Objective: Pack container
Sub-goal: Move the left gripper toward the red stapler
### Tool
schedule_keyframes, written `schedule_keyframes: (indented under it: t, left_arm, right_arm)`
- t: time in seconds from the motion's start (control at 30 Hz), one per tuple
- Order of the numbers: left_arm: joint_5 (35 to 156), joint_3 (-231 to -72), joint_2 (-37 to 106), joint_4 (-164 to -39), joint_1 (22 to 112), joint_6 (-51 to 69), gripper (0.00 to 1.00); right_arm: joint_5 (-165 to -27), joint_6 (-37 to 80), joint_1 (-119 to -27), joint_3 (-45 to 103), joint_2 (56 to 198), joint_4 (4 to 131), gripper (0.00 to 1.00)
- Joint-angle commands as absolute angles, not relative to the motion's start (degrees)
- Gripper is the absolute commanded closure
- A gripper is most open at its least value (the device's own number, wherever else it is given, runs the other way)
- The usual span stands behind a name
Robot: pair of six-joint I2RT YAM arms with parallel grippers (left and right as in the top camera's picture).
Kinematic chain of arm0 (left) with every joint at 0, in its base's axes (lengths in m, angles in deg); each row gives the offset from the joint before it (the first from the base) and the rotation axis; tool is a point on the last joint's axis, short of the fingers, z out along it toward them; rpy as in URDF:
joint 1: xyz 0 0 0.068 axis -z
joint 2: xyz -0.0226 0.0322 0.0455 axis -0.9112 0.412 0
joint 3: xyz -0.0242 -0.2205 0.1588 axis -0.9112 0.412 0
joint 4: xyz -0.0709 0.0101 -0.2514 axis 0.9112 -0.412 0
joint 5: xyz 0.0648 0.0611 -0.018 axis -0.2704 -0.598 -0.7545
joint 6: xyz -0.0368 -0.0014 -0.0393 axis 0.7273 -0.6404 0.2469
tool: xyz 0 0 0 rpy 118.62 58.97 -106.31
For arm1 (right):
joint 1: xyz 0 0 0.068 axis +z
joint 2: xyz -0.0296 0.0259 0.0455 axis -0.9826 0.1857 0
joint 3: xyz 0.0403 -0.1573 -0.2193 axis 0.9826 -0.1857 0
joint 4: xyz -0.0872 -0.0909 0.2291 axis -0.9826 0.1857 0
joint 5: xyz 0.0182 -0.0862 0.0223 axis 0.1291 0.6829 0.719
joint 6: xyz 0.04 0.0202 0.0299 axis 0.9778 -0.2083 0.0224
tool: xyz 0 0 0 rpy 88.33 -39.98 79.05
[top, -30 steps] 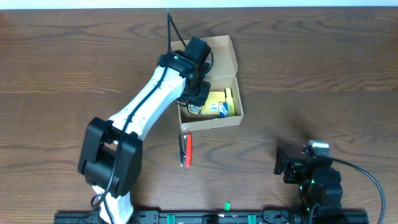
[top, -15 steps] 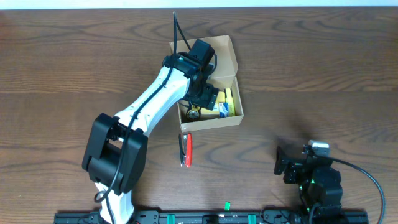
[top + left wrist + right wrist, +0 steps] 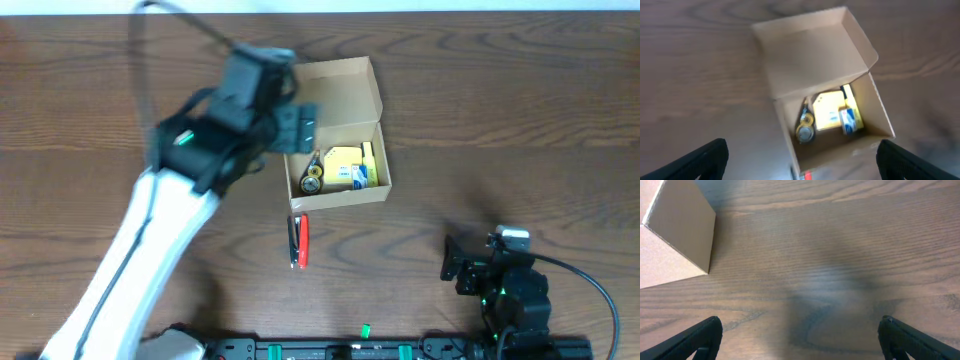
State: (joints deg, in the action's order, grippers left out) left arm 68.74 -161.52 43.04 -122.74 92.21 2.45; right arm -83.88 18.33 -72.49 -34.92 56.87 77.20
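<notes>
Blurred left gripper (image 3: pixel 301 128), upper centre, spread wide and empty beside the small tan cardboard box (image 3: pixel 345 82); its yellow contents (image 3: pixel 830 112) are indistinct. Right gripper (image 3: pixel 800 327), lower right, likewise spread and empty.

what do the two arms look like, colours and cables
The left arm has a white link with black joints, a green mark and a black cable looping above. The right arm is compact and black, with a small white block, green lights and a black cable. Both have black fingers.
</notes>
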Motion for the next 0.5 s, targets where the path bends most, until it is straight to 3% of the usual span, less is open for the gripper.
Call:
schedule_keyframes:
  t: [0.0, 0.17, 0.47]
  left_arm:
    - [67.5, -162.1, 38.7, -127.6, 91.9, 4.6, 0.05]
    - [67.9, -157.5, 32.5, -131.8, 92.0, 8.2, 0.05]
    - [73.2, -131.5, 17.8, -121.6, 92.0, 12.3, 0.04]
  right_arm:
    - [-84.1, 17.5, -72.9, -35.5, 56.5, 77.4, 0.01]
    - [-84.1, 17.5, -72.8, -35.5, 56.5, 77.4, 0.01]
    - [-84.1, 17.5, -72.9, -35.5, 56.5, 77.4, 0.01]
